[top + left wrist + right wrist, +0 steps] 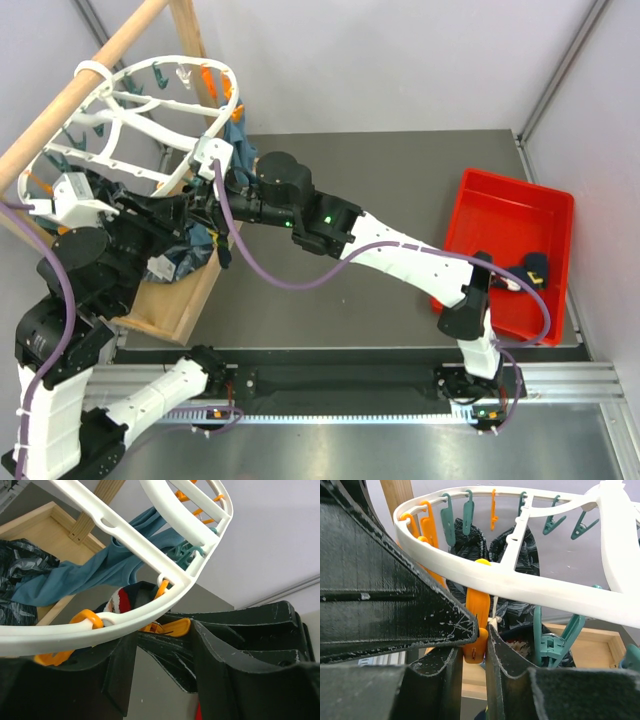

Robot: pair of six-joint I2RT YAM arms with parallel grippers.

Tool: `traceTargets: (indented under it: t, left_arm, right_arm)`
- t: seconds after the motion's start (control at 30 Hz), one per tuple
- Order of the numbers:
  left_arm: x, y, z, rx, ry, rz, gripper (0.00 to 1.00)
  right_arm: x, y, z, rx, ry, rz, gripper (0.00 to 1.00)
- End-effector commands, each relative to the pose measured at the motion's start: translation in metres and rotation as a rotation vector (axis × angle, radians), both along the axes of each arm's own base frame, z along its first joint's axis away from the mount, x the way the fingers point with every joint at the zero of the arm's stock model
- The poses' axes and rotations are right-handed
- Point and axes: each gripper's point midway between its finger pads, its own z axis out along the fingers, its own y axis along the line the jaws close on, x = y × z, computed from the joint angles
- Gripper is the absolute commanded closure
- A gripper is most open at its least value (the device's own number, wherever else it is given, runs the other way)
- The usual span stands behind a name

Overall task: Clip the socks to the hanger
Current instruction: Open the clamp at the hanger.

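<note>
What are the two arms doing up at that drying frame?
Both arms are reaching up to the white hanger. The right tool is pinched on the lower end of an orange clip hanging from the rim. The left tool sits just under the rim beside a sock with a striped cuff. Whether it grips that sock, or whether the sock is clipped yet, cannot be told. Another sock lies in the red bin.

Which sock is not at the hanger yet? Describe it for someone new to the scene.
Find the red tray at the right of the overhead view. Inside it, beside the right arm, lies a dark navy sock. It is the only cloth in the tray, marked by a yellow patch.
</note>
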Motion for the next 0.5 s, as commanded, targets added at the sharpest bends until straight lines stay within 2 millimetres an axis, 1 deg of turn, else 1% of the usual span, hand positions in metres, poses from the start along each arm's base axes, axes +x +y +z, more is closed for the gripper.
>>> traceTargets:
  t: [0.0, 0.13, 0.27, 0.47]
  left_arm:
    - [0.004, 0.002, 0.018, 0.011, -0.094, 0.008, 0.48]
    - [0.009, 0.0, 0.014, 0.049, -0.082, 0.009, 0.45]
    - [0.01, -0.002, 0.018, 0.06, -0.135, -0.011, 0.45]
    - [0.014, -0.004, 0.016, 0.092, -0.143, -0.015, 0.5]
  right_arm:
    - [-0.031, -0.019, 0.041, 0.053, -0.013, 0.113, 1.0]
    - [-0.032, -0.02, 0.041, 0.051, -0.014, 0.124, 1.0]
    - [-0.035, -0.02, 0.041, 0.053, -0.016, 0.137, 1.0]
    - [-0.035, -0.022, 0.044, 0.063, -0.007, 0.15, 0.99]
